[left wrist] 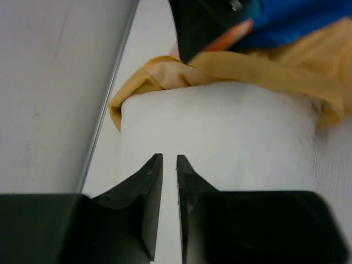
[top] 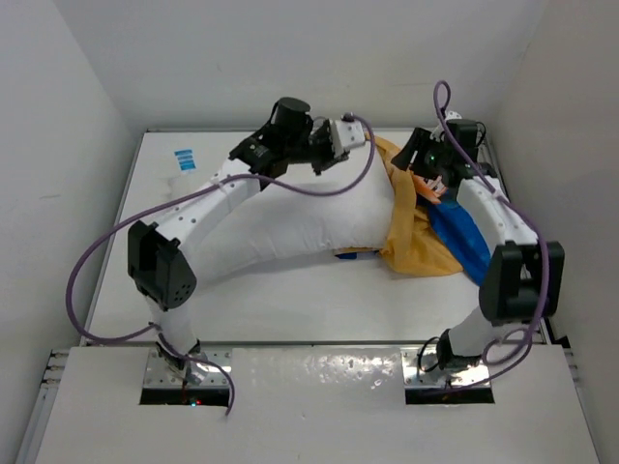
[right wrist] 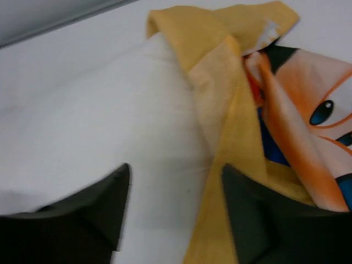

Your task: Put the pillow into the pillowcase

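The pillow (top: pixel 309 217) lies across the middle of the desk (top: pixel 290 300) in a shallow arc. Its left end reaches toward the far left corner, and its right end is capped by the case (top: pixel 418 242). Only that end is inside: the orange-yellow hem wraps the pillow's right edge and bunches at the far corner. The rest of the case, partly blue side up, lies crumpled toward the desk's right edge beneath the right arm. The left pincer (top: pixel 353 135) hangs over the pillow's far edge near the hem, its fingers (left wrist: pixel 148 181) slightly apart with nothing between them. The right pincer (top: pixel 426 166) is over the hem itself, spread, one finger (right wrist: pixel 104 198) above bare pillow and the other above orange cloth; whether they touch the cloth I cannot tell. Bare desk runs along the pillow's near side. On the far side the pillow lies close to the back wall (top: pixel 290 58), and the case is near the right wall. Desk and walls are plain white.
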